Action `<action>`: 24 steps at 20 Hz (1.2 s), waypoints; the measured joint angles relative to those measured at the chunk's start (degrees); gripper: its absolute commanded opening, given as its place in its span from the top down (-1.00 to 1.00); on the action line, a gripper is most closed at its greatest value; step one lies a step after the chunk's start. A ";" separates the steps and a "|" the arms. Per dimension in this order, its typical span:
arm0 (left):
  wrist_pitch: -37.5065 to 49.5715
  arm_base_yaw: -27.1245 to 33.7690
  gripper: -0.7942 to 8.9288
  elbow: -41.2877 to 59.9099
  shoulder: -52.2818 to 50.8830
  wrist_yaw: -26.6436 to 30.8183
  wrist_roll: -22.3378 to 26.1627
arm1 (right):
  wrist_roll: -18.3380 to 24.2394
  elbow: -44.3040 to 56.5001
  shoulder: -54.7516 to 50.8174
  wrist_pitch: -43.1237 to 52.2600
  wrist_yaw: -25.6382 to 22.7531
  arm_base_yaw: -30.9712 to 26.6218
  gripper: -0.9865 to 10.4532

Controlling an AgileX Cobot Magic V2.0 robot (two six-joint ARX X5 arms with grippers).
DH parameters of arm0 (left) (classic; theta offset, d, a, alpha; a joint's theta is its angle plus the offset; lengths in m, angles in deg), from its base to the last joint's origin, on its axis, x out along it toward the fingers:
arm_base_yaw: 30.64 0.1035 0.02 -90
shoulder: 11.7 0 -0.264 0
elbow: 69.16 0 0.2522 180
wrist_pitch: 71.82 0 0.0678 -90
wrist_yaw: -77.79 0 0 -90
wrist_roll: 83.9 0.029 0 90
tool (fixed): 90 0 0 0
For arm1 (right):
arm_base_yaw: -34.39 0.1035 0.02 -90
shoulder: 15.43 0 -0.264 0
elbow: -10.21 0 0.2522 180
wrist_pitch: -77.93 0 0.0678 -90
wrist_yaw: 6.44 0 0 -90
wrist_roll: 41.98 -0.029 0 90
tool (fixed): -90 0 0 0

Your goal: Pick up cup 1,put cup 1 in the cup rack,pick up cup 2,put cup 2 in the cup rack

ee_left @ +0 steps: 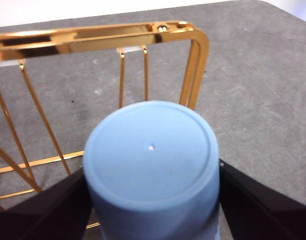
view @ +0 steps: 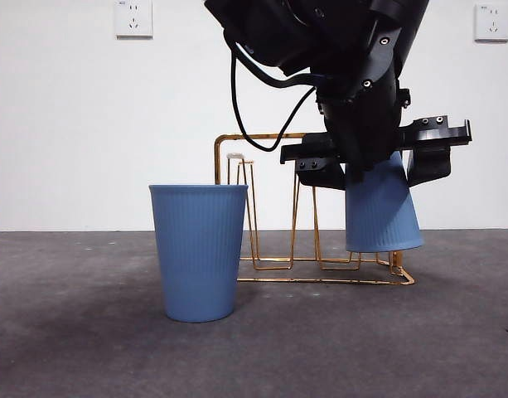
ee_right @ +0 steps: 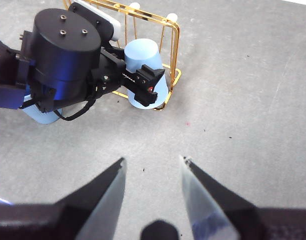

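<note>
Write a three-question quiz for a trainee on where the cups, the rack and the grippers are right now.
1. True or false: the left gripper holds a blue cup upside down at the gold cup rack.
2. Which way up does the other blue cup stand on the table? A) upright, mouth up B) inverted C) on its side
3. Fill in: the right gripper is ____ and holds nothing.

Key: 1 true; 2 A; 3 open.
</note>
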 measured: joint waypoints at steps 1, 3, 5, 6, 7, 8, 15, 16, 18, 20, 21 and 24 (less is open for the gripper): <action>0.00 0.07 0.82 0.00 0.00 -0.44 0.00 | 0.00 0.00 0.00 0.00 0.00 -0.02 0.50; 0.04 0.46 0.50 0.00 0.00 -2.14 -0.22 | 0.02 0.00 0.00 -0.02 0.00 -0.02 0.50; -0.07 1.14 -0.10 -0.20 0.00 -4.37 -1.49 | 0.17 0.00 0.00 -0.02 0.00 0.00 0.50; -0.33 1.31 -0.15 -0.33 0.00 -5.07 -2.16 | 0.20 0.00 0.00 -0.02 0.00 0.00 0.50; -0.52 1.44 -0.15 -0.37 0.00 -5.62 -2.64 | 0.22 0.00 0.00 -0.02 0.00 0.00 0.50; -0.68 1.55 -0.15 -0.44 -0.02 -6.25 -2.86 | 0.22 0.00 0.00 -0.02 0.00 -0.02 0.50; -6.27 1.84 -0.14 -0.48 0.00 -13.27 -4.26 | 0.26 0.00 0.00 0.00 0.00 -0.02 0.50; -6.82 1.84 -0.14 -0.48 0.00 -13.75 -4.48 | 0.26 0.00 0.00 0.00 0.00 0.00 0.50; -8.50 1.86 -0.13 -0.48 0.00 -15.72 -4.61 | 0.26 0.00 0.00 0.00 0.00 0.00 0.50; -10.62 1.86 -0.13 -0.48 0.00 -17.38 -5.20 | 0.37 0.00 0.00 0.00 0.00 0.00 0.50; -11.91 1.86 -0.13 -0.48 0.00 -18.23 -5.57 | 0.39 0.00 0.00 0.00 0.00 0.00 0.50; -15.06 1.79 -0.13 -0.52 0.00 -20.70 -6.38 | 0.39 0.00 0.00 0.00 0.00 0.00 0.50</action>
